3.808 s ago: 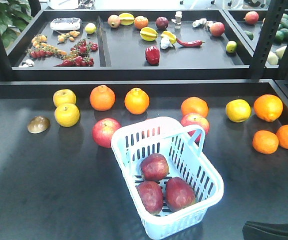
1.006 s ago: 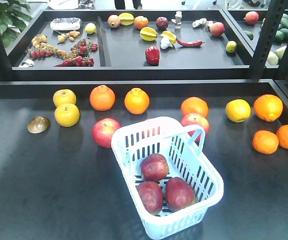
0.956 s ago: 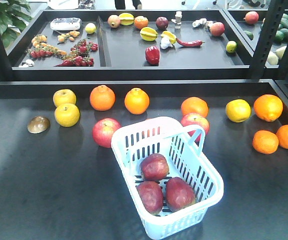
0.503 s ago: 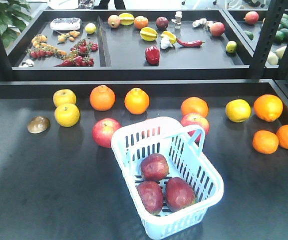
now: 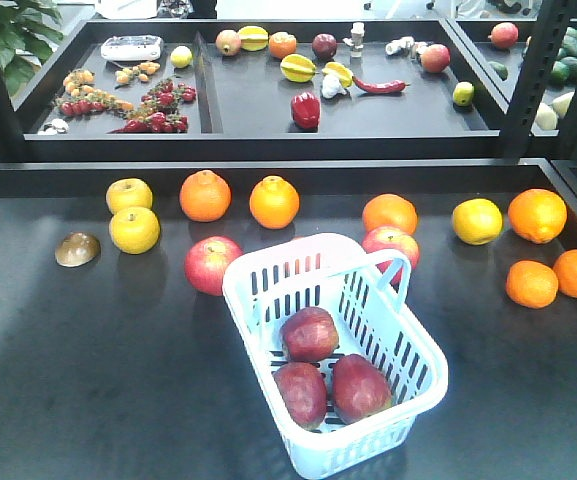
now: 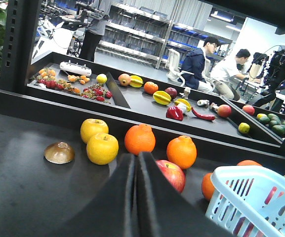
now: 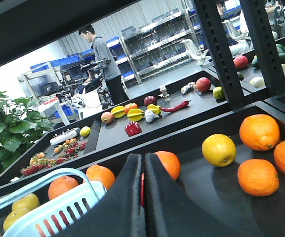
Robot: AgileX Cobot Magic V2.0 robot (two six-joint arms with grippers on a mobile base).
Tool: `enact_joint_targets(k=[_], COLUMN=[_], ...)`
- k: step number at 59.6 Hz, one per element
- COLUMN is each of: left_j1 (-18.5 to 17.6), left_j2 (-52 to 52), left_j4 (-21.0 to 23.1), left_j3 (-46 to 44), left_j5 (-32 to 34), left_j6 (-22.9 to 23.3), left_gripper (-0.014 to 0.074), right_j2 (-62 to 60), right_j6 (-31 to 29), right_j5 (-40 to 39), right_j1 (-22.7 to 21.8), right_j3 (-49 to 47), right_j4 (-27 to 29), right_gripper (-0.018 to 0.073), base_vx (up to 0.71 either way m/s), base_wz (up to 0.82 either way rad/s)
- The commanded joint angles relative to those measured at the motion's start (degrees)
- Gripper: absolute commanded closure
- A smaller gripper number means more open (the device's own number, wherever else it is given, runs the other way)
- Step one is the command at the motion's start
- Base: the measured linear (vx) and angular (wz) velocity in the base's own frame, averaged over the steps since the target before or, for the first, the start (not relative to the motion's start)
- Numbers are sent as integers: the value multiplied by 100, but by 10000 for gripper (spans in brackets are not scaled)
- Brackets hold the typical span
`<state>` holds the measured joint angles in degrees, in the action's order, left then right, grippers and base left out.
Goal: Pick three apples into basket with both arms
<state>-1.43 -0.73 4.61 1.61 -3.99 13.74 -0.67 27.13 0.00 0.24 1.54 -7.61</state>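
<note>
Three dark red apples [image 5: 310, 333] [image 5: 301, 392] [image 5: 359, 386] lie inside the pale blue basket [image 5: 268, 272], which stands on the dark table near the front centre. Neither arm shows in the front view. In the left wrist view my left gripper [image 6: 135, 160] is shut and empty, back from the fruit, with the basket's corner [image 6: 241, 197] at its right. In the right wrist view my right gripper [image 7: 142, 160] is shut and empty, with the basket [image 7: 58, 212] at its lower left.
Around the basket lie two lighter red apples [image 5: 211, 264] [image 5: 390, 245], several oranges [image 5: 205, 195] [image 5: 536, 215], yellow fruit [image 5: 134, 229] [image 5: 477, 221] and a brown half-shell [image 5: 77, 249]. A raised black shelf [image 5: 268, 140] with mixed produce runs behind; black posts [image 5: 533, 80] stand at the right.
The black arm part at the front view's lower right 3.8 s ago has left the view. The basket, apples and other fruit have not moved.
</note>
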Motion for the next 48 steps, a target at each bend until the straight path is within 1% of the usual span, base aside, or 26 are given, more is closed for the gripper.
enact_joint_targets(k=[1,48], left_j1=[23,23], left_j2=[-78,-78], left_j4=[15,15], left_j3=[-145,-145], left_j5=[399,399], left_j6=[14,14], left_gripper=[602,602], right_j2=[-63,-63], right_j6=[-19,-19], right_j5=[-421,-421], right_j1=[-35,-35], right_j3=[80,80], right_j4=[-74,-74], right_gripper=[564,564], base_vx=[0,0], base_wz=[0,0])
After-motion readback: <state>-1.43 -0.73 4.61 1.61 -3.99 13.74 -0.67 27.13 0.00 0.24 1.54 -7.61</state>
